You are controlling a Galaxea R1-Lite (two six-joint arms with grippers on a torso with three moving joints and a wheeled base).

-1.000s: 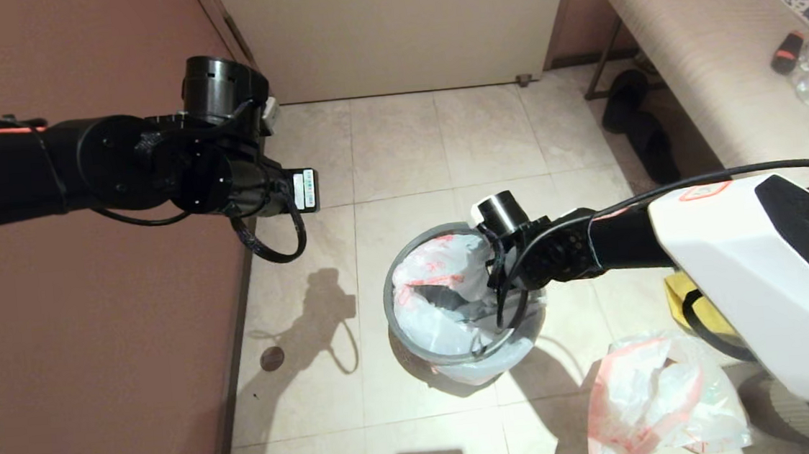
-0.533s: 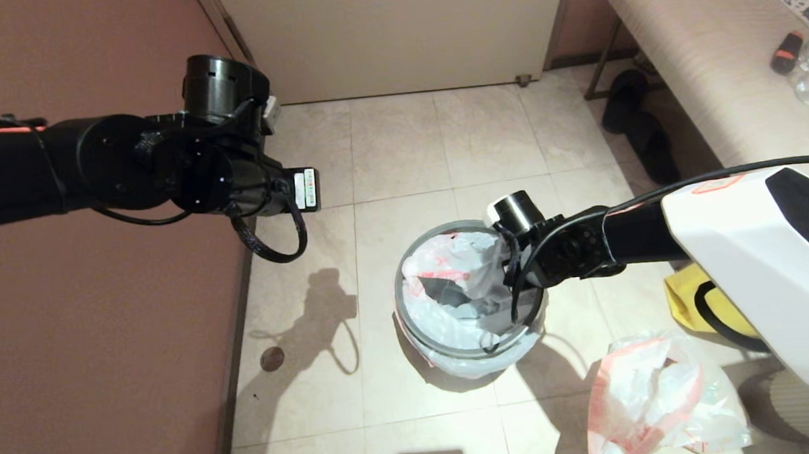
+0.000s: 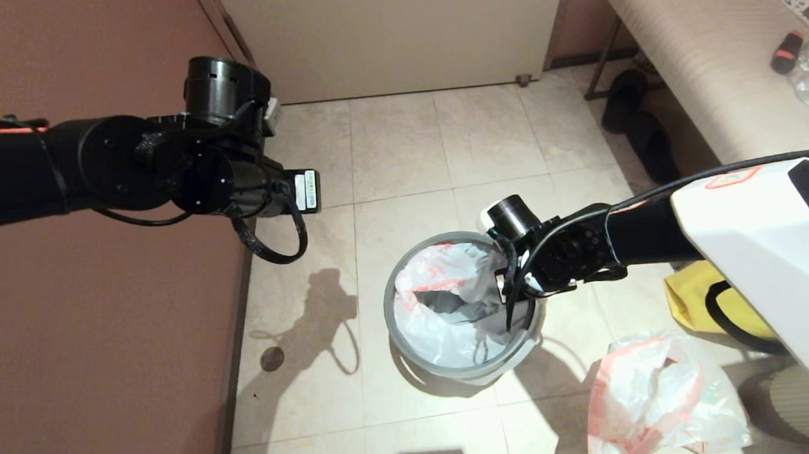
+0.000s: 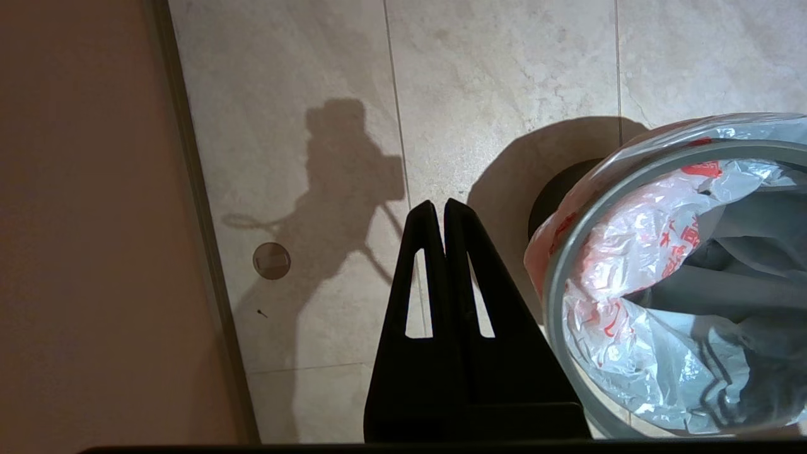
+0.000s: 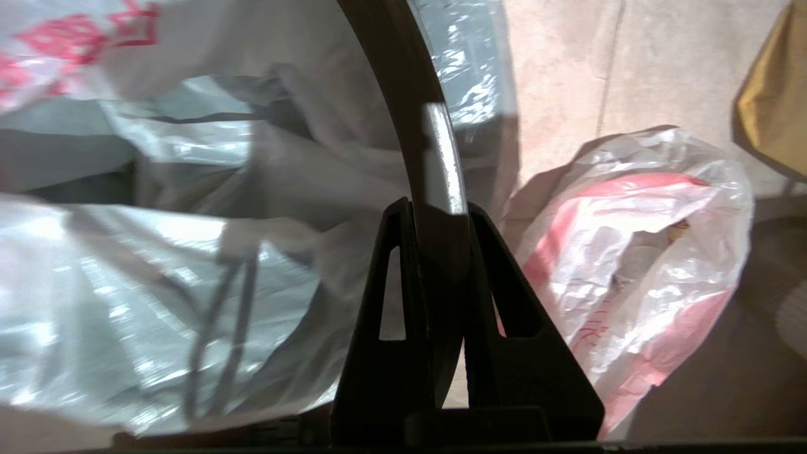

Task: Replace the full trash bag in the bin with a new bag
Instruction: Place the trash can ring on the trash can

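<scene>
— Brown wall [image 3: 98, 366] hems in the left; the left gripper [image 4: 439, 211] hangs beside it, jaws pressed together on nothing.

— And the right gripper [image 5: 438, 211]?

— Clamped on the grey hoop [image 3: 413, 342] over the new bag [image 3: 446, 303] lining the bin [image 4: 555, 195]. I'd press it down evenly. The full trash bag [image 3: 660, 402] lies on the floor just right; open tile lies ahead.

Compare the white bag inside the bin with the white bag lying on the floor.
The new bag lines the bin under its grey hoop; the full trash bag lies loose on the tiles. The new bag is spread open, the full trash bag lumpy. Both are translucent white with pink.
</scene>
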